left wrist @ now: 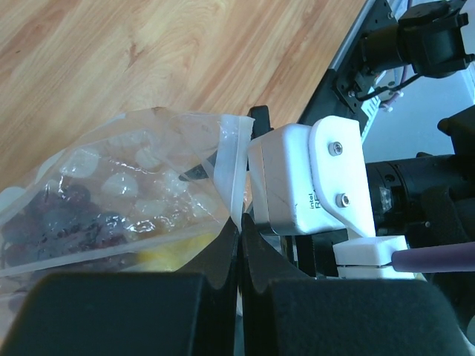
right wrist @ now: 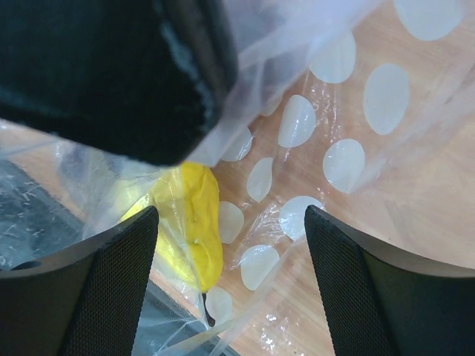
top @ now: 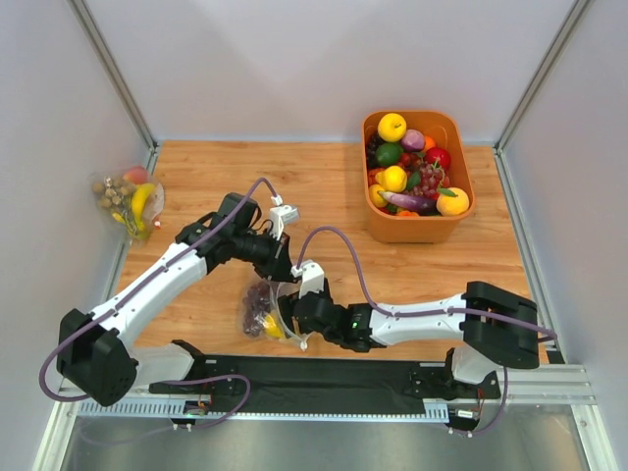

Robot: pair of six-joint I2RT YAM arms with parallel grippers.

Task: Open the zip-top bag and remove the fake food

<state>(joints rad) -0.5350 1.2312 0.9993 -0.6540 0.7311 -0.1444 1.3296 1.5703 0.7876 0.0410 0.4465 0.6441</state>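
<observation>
The wooden table [top: 324,186] carries the bag [top: 257,304] near 7 o'clock, with grapes [left wrist: 67,215] and a yellow fruit [right wrist: 194,215] inside. The left end effector [left wrist: 239,233] pinches its edge; the right end effector [right wrist: 230,222] gapes around it.

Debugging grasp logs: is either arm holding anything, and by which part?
The left fingers are shut on the zip-top bag, pinching its edge strip. The right fingers stand wide apart over the bag, clamping nothing.

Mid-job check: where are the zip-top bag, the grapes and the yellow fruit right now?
zip-top bag [left wrist: 141,174], left wrist view, on its spotted clear side panel.
grapes [left wrist: 56,215], left wrist view, middle of the dark bunch inside the bag.
yellow fruit [right wrist: 194,215], right wrist view, on its body seen through plastic.
</observation>
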